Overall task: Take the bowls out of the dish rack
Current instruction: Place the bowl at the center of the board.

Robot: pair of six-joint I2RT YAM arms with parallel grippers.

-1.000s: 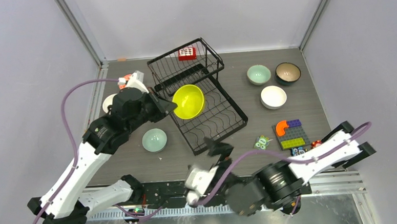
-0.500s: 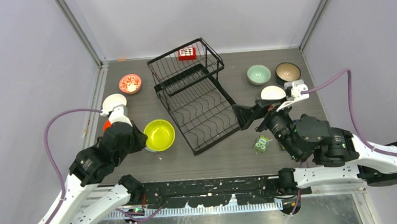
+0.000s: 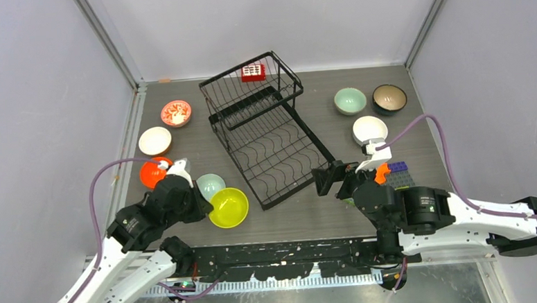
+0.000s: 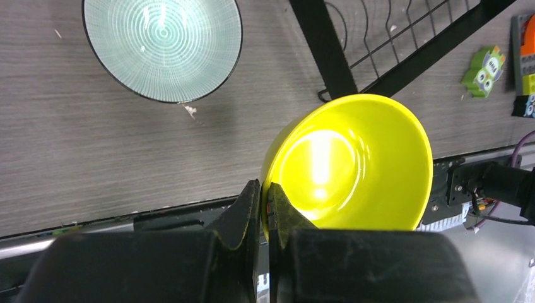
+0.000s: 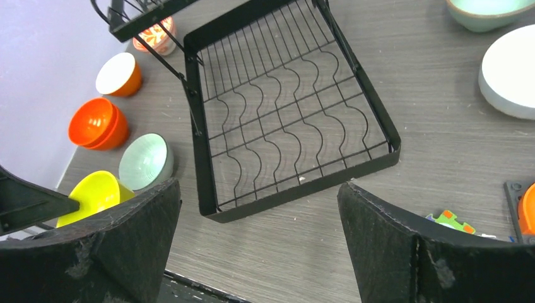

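Top external: lime-yellow bowl (image 3: 228, 208) is now sitting lower and further right than half a second ago, at 5 o'clock of the pale mint bowl (image 3: 210, 185) and 7 o'clock of the dish rack (image 3: 272, 134). Left gripper (image 4: 265, 191) is pinching its rim with jaws almost closed, bowl tilting, arm folding low over the near edge of the table (image 3: 290, 213). Right gripper (image 3: 328, 181) is pulling back toward 6 o'clock, jaws spread wide, gripping nothing, hovering by the rack's near-right corner.
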